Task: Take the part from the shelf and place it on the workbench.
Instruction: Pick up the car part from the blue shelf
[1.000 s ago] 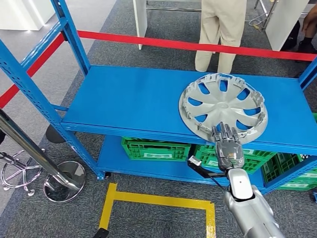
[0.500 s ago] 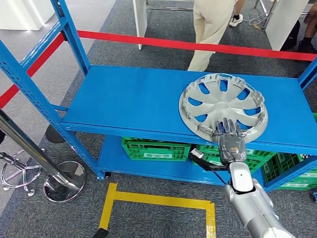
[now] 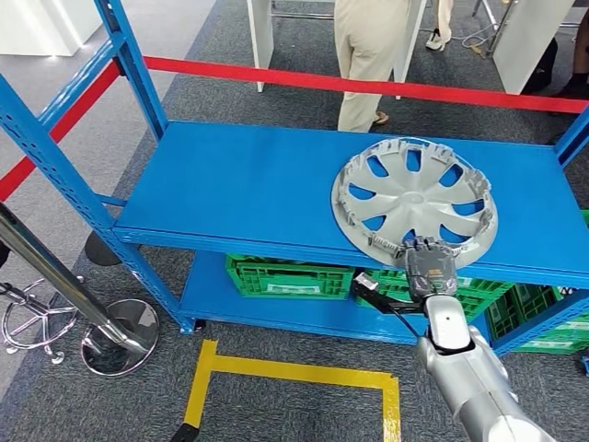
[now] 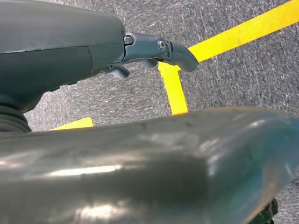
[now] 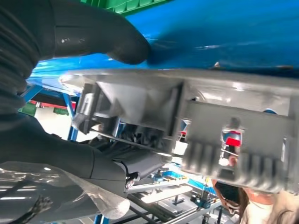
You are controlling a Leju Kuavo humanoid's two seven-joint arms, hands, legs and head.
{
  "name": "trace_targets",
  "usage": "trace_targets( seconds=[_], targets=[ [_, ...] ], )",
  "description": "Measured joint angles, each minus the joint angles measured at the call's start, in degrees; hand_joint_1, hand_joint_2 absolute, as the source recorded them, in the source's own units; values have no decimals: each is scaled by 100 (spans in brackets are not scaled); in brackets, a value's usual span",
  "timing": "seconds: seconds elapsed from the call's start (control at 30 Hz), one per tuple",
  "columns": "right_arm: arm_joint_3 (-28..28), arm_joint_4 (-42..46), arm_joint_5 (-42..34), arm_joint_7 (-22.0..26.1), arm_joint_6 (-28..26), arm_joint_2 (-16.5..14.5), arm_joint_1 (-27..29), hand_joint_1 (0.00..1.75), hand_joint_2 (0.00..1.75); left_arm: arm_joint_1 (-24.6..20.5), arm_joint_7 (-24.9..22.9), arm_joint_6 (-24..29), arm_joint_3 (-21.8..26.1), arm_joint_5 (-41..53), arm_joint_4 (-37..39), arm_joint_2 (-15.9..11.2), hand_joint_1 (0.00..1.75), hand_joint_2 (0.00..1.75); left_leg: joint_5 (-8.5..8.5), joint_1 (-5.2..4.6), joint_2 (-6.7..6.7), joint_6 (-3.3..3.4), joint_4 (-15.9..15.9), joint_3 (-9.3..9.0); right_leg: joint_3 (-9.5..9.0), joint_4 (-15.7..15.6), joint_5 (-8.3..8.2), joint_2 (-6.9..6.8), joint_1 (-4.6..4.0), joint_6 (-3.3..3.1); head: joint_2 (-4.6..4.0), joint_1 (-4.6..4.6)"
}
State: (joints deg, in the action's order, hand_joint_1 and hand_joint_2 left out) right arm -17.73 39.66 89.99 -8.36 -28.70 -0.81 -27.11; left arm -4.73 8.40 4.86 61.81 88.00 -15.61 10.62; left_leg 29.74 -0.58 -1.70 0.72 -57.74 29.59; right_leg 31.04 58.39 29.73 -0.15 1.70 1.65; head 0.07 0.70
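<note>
Now right hand (image 3: 431, 268) fingers curled over hubcap (image 3: 414, 201) rim, person shifted left

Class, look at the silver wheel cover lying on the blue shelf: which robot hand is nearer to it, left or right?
Right. The right robot hand grips the near rim of the wheel cover at the blue shelf edge. The left robot hand hangs over carpet with yellow tape, away from it.
</note>
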Motion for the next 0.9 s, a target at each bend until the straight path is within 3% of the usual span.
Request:
trace_targets(
  seconds=[0.3,0.47,0.77,0.9],
  targets=[
    [-8,30,0,-10,-223,0,47,175,175,-14,159,-130,120,-175,0,1,0,0,0,0,0,0,-2,0,0,0,-1,0,0,0,0,1],
    [-195,545,0,-353,-616,11,245,175,175,-27,211,-148,185,-197,0,11,0,0,0,0,1,0,-3,1,2,0,-1,4,0,1,0,1],
    [-393,1079,0,-452,-649,48,405,175,175,-49,211,-148,201,-196,0,20,0,0,0,0,2,0,-3,1,3,0,-1,5,0,1,0,0],
    [-616,1377,0,-807,-837,183,451,175,175,-56,211,-140,201,-156,0,20,0,0,0,0,2,0,-7,2,3,0,-2,4,0,2,0,1]
  ],
)
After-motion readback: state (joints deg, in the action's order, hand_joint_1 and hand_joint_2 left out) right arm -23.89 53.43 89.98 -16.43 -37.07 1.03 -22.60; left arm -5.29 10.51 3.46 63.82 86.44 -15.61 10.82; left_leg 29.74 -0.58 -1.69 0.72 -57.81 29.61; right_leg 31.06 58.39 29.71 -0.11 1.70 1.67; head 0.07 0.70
